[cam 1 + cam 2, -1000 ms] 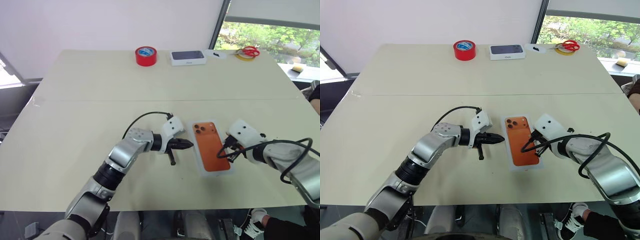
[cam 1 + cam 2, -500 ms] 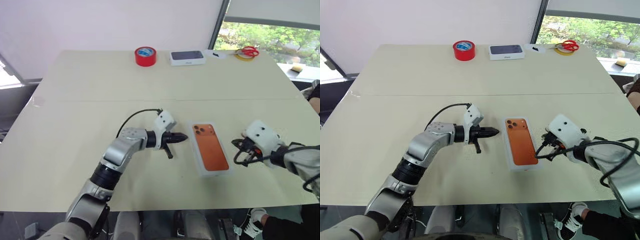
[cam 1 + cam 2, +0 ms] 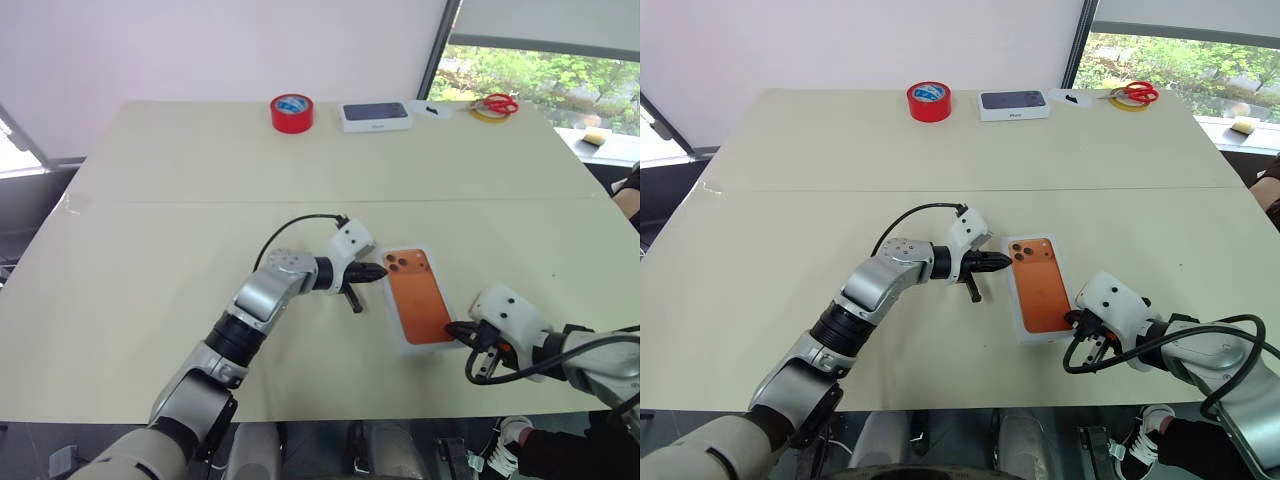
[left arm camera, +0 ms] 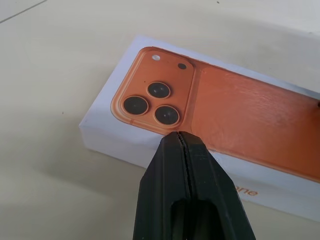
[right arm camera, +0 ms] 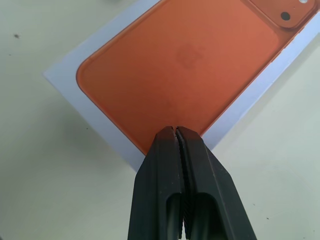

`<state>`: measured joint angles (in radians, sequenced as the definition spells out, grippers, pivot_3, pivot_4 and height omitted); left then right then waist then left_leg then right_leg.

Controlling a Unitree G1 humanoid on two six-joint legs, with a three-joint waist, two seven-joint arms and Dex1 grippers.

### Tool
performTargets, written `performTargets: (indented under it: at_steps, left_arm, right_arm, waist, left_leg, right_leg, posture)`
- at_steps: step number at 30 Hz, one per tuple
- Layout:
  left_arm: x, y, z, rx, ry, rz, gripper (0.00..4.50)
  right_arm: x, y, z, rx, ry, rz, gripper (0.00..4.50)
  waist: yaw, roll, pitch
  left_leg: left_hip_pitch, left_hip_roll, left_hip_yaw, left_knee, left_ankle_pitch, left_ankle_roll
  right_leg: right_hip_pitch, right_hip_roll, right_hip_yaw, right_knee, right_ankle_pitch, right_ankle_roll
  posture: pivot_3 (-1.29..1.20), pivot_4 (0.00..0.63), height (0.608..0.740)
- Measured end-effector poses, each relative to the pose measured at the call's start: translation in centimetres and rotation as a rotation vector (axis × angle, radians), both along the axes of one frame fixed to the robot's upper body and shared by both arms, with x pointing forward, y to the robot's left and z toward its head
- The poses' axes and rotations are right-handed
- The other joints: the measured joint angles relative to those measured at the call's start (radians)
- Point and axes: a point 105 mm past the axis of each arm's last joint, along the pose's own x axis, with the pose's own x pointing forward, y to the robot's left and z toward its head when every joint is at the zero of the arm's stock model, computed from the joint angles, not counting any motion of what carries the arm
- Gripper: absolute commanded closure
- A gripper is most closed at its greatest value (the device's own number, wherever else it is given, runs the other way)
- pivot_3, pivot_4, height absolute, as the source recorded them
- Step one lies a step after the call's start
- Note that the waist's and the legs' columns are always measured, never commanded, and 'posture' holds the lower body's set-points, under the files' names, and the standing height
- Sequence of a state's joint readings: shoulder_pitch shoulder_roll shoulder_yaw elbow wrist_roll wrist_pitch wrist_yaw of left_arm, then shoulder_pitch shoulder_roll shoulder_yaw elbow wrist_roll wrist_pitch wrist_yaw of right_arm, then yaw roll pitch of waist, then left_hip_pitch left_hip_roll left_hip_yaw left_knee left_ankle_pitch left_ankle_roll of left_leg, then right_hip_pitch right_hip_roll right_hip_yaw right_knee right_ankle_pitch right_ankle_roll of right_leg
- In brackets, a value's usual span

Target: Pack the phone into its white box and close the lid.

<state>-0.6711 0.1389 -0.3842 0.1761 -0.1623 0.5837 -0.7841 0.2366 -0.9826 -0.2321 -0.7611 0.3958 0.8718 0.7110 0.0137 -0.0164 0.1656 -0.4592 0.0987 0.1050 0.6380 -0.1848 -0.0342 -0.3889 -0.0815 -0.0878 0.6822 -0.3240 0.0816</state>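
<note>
The lid (image 3: 420,308) lies flat on the table, its printed orange phone facing up, and it covers the white box beneath. The phone itself is hidden. My left gripper (image 3: 380,271) is shut, its tip at the lid's far left corner, right by the printed camera lenses (image 4: 155,102). It holds nothing. My right gripper (image 3: 452,327) is also shut and empty, with its tip at the lid's near right corner (image 5: 150,145). In the right wrist view the fingertips (image 5: 175,132) sit just over the orange print's edge.
Along the table's far edge stand a red tape roll (image 3: 292,112), a white box with a dark top (image 3: 376,115), and red scissors on a yellow ring (image 3: 498,102). A person's arm (image 3: 628,195) shows at the right edge. A seam (image 3: 200,202) crosses the table.
My right gripper has drawn back from the lid's right side to its near right corner. My left gripper has moved right, up to the lid's far left corner. Both stayed shut.
</note>
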Motion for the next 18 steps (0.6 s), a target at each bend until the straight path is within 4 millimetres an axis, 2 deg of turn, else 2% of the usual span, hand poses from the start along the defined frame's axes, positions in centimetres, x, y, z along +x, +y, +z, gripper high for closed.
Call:
performTargets:
  at_steps: [5,8,10,13,15,18]
  left_arm:
    - [0.3,1.2,-0.1,-0.005,0.0,0.031,4.5]
    - [1.1,3.5,0.6,-0.069,0.016,0.095,4.5]
    - [2.0,6.1,2.1,-0.128,-0.01,0.166,4.5]
    - [3.3,11.6,3.8,-0.166,-0.07,0.316,4.5]
    - [3.4,14.8,3.8,-0.184,-0.076,0.409,4.5]
    - [2.9,18.4,2.4,-0.173,-0.058,0.522,4.5]
  right_arm:
    - [0.5,-0.1,0.2,0.011,-0.034,-0.025,4.44]
    - [2.2,-0.8,1.3,0.061,-0.145,-0.101,4.44]
    - [3.9,-1.7,3.0,0.13,-0.267,-0.18,4.44]
    - [5.8,-4.4,5.1,0.196,-0.393,-0.314,4.44]
    - [6.2,-5.5,5.6,0.235,-0.425,-0.352,4.44]
    - [6.5,-6.2,5.3,0.276,-0.418,-0.364,4.44]
  waist:
    - [-0.001,0.0,0.0]
    - [-0.005,0.0,0.0]
    - [-0.006,0.0,0.0]
    - [-0.002,0.001,0.0]
    - [0.002,0.001,0.0]
    - [0.001,0.0,0.0]
  left_leg:
    - [0.0,0.0,0.0,0.0,0.0,0.0]
    - [0.0,0.001,0.0,0.0,0.0,0.0]
    - [0.0,0.001,0.0,0.0,0.0,-0.001]
    - [0.0,0.0,0.001,-0.001,0.0,-0.001]
    - [0.0,0.0,0.001,-0.001,0.0,-0.001]
    - [0.0,0.0,0.002,-0.001,0.0,-0.001]
  right_leg:
    - [0.0,0.0,0.0,0.0,0.0,0.0]
    - [-0.001,0.001,0.0,0.001,0.0,0.0]
    - [-0.001,0.001,0.0,0.001,0.0,0.0]
    - [-0.001,0.0,0.0,0.001,0.0,0.0]
    - [0.0,0.0,0.0,0.0,0.0,0.0]
    - [0.0,0.0,0.0,0.0,0.0,0.0]
  posture:
    - [0.0,0.15,0.73]
    - [0.0,0.15,0.73]
    - [0.0,0.15,0.73]
    - [0.0,0.15,0.73]
    - [0.0,0.15,0.73]
    - [0.0,0.15,0.73]
